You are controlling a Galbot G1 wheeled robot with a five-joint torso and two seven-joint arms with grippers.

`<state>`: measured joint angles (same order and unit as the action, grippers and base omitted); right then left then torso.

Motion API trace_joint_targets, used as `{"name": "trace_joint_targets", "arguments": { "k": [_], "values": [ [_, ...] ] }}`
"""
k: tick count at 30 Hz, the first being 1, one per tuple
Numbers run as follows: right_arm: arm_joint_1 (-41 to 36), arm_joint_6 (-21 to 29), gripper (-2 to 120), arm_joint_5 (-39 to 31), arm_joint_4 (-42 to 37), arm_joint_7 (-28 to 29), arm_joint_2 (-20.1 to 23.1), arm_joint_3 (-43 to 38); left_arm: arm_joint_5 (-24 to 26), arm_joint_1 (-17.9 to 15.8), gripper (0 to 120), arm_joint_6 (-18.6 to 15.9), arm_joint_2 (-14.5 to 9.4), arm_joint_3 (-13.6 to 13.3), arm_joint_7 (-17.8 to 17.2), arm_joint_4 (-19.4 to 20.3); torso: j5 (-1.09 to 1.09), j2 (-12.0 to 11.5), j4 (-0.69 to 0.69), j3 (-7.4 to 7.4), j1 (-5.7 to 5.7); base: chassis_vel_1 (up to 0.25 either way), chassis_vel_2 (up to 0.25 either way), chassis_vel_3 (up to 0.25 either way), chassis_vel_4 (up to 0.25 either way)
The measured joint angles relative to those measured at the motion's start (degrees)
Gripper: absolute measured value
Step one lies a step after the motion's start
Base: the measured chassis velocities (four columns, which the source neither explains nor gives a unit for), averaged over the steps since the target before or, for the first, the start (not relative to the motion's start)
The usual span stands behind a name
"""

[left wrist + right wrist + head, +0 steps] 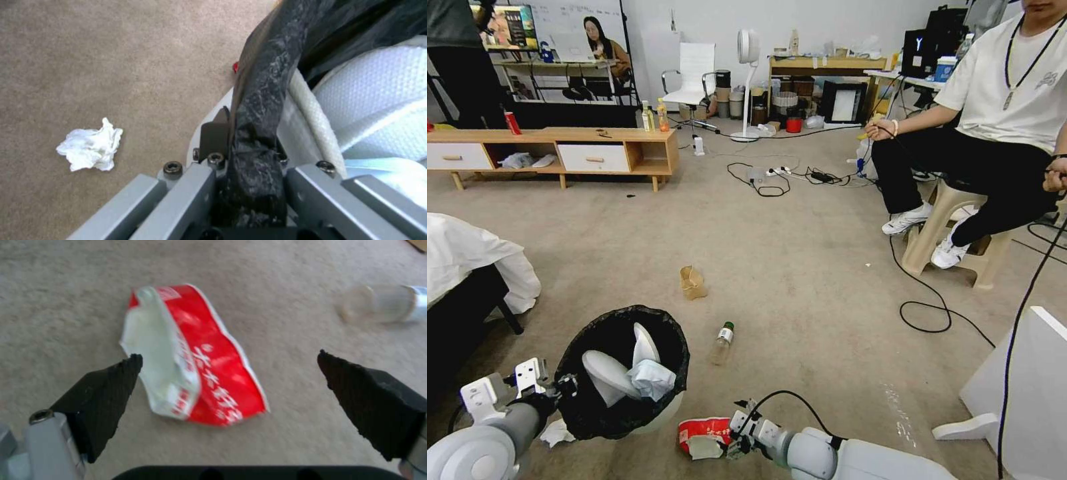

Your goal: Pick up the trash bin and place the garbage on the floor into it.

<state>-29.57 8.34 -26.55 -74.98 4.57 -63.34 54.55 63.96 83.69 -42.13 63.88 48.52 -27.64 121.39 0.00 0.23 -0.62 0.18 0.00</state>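
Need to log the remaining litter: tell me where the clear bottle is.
In the head view the clear bottle lies on the floor, to the right of the trash bin, between the tan paper bag and the red-and-white wrapper.

The head view looks forward and down from high up, wide across the carpet [800, 267] to the far wall, with both arms at its lower edge. The left wrist view sits close against the bin [262, 100] rim, looking down past it at the floor and a tissue [91, 150]. The right wrist view looks down from near the floor between the spread fingers of the right claw [229, 380] at a red wrapper [195, 353]. Head and right wrist views share the wrapper [704, 433] and a bottle [724, 340]; head and left wrist views share the bin [620, 367] and tissue [557, 433].
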Motion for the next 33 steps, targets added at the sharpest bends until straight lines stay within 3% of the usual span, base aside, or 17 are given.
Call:
{"name": "trace_joint_targets", "arguments": {
  "k": [10, 33],
  "values": [
    [1.35, -2.31, 100, -0.15, 7.34, -1.22, -6.51, 2.57, -0.08, -0.23, 2, 0.0, 0.01, -0.1, 0.08, -0.5, -0.01, 0.0, 0.0, 0.0, 0.0, 0.0, 0.0, 0.0, 0.0],
    [-0.75, -5.36, 99, -0.62, 14.46, -1.89, -9.26, 2.83, -0.23, -0.22, 2, 0.0, 0.16, -0.07, 0.18, -0.68, 0.0, 0.0, 0.0, 0.0, 0.0, 0.0, 0.0, 0.0, 0.0]
  ]
}}
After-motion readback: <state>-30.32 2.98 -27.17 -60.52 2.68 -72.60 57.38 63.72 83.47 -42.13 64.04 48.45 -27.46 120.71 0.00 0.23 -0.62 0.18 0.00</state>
